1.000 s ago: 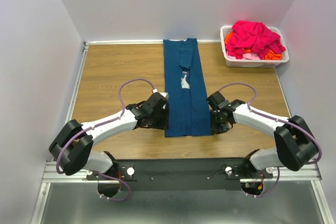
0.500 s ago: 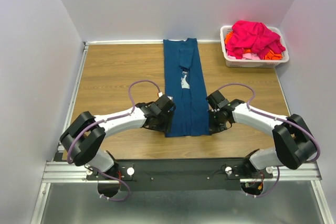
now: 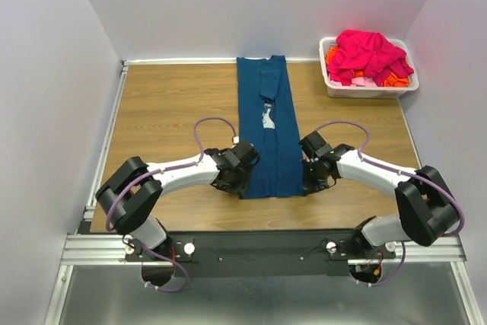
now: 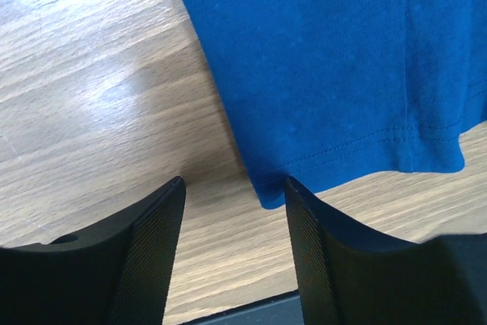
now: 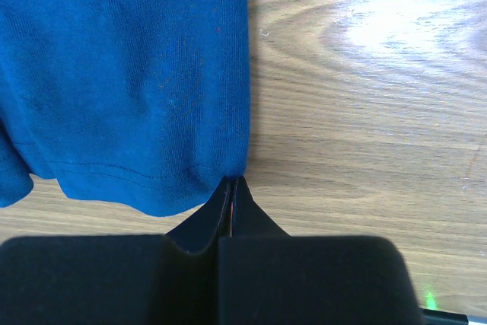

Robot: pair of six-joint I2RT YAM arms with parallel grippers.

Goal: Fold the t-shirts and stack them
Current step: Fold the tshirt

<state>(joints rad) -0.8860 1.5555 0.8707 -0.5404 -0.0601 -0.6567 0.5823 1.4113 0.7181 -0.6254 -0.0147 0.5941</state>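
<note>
T-shirt (image 3: 268, 135), blue, lies left of the basket (image 3: 358, 90) as a narrow strip. Crosswise folds and the basket's pink shirts (image 3: 369, 51) remain. Left gripper (image 4: 236, 188) stands wide, right gripper (image 5: 232, 184) closed, both at its hem.

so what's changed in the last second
The left gripper, open, moved inward to the blue t-shirt's near left hem corner. The right gripper sits shut at the right corner, hardly moved; whether it pinches cloth is unclear. The shirt and the basket stayed put.

Folded teal t-shirt (image 3: 268, 131) between left pincer (image 3: 240, 178), right pincer (image 3: 310, 179).
</note>
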